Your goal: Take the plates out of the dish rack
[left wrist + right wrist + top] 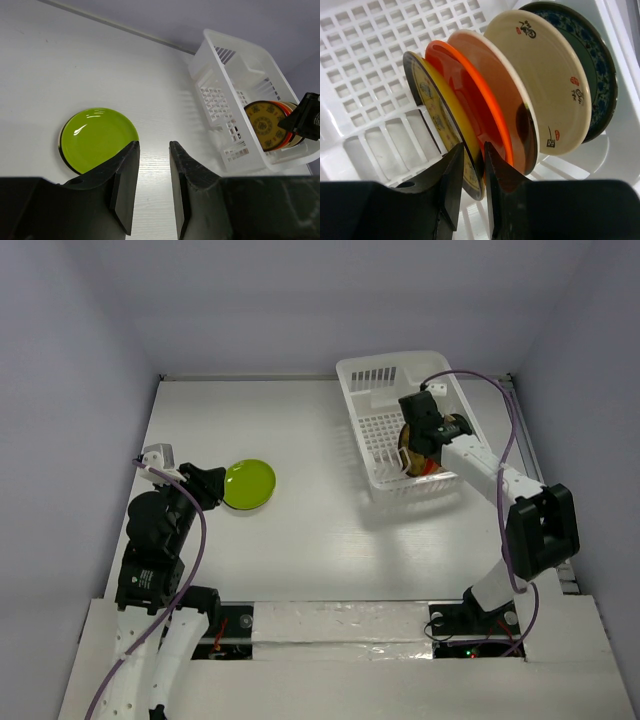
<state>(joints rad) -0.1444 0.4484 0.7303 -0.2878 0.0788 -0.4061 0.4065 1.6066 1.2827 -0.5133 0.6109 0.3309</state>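
The white dish rack stands at the far right, also in the left wrist view and the right wrist view. Several plates stand on edge in it: patterned yellow, red-orange, beige, dark green. My right gripper is inside the rack, its jaws closed on the yellow plate's rim. A lime green plate lies flat on the table, a dark edge under it. My left gripper is open and empty just beside it.
The white table is walled by grey panels on three sides. A pale-rimmed plate stands between the red-orange and beige ones. The rack's far half holds only the grid floor and pegs.
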